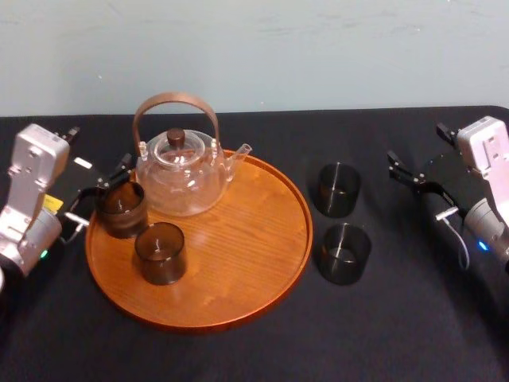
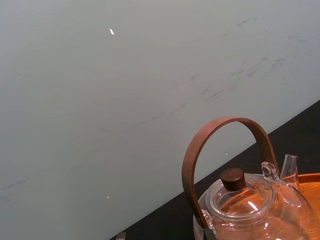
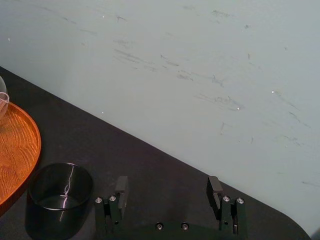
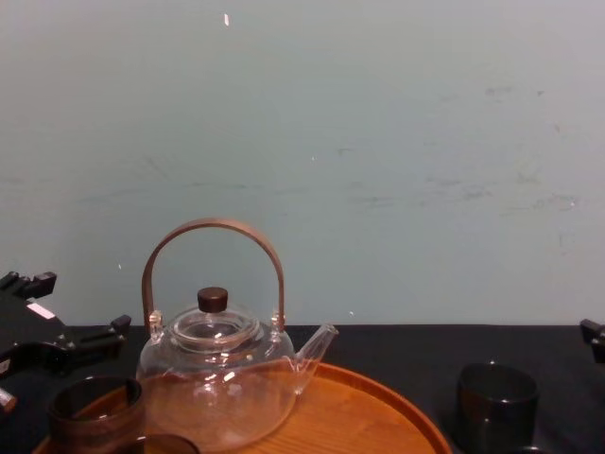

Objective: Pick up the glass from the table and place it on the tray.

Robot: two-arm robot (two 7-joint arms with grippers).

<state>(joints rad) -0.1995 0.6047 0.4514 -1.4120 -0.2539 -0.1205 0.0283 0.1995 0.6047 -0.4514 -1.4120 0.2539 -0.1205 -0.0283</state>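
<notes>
On the black desk [image 1: 413, 318], just right of the round tray [image 1: 254, 247], a far glass [image 1: 339, 189] and a near glass [image 1: 345, 253] stand upright, close together. My right tool [image 3: 167, 185], fingers spread, sits right of the far glass with bare desk between, so I judge it the nearer arm. The tray's right half is bare. My left tool [image 1: 99, 191], also spread, is beside a third glass [image 1: 121, 208] at the tray's left edge

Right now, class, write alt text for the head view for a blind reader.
Wooden tray on black table holds a glass teapot and two dark glasses; two more stand to its right. Left gripper by one tray glass; right gripper open.
</notes>
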